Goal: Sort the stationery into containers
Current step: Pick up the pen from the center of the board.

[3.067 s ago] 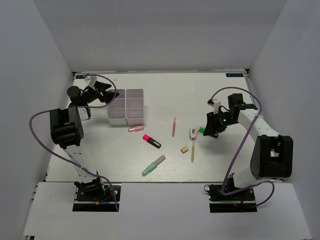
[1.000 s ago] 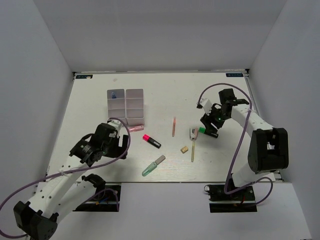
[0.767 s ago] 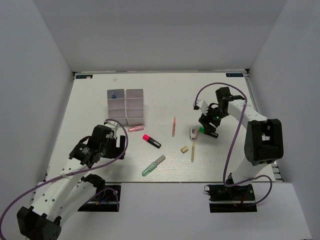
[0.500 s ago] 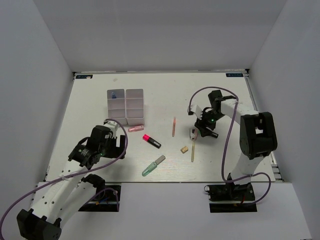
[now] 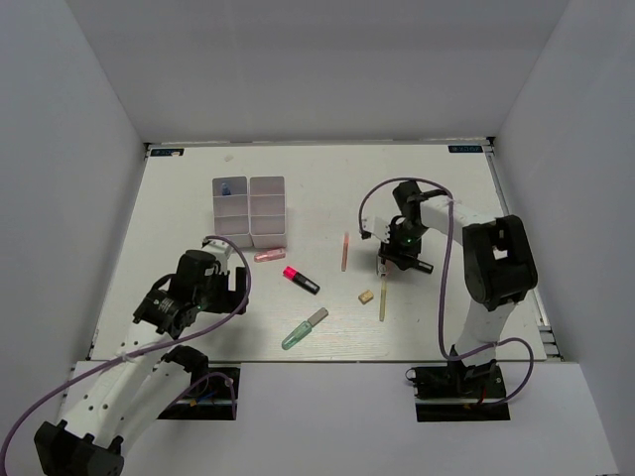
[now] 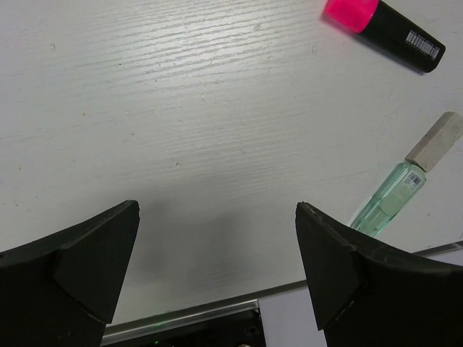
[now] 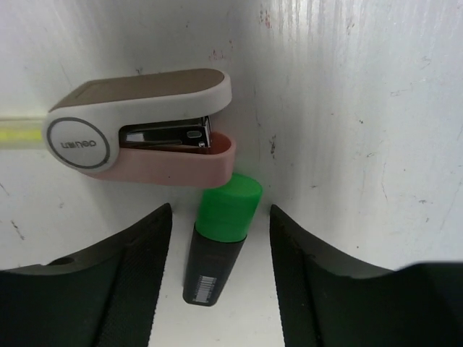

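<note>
Only the blue marker [image 5: 227, 186] sits in the trays [image 5: 230, 241]; the other stationery lies on the counter [image 5: 446, 198]. The right gripper [image 7: 219, 210] has its jaws open astride the green-black marker [image 7: 217, 260], and the left gripper [image 6: 217, 217] has its jaws gaping wide.

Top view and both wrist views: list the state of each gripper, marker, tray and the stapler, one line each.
left gripper, open, empty, above the table
right gripper, open, straddling the green marker
green marker, capped, lying flat, not gripped
stapler, lying on its side
red-black marker, capped, lying flat
left tray, blue item in far compartment
right tray, looks empty
</note>
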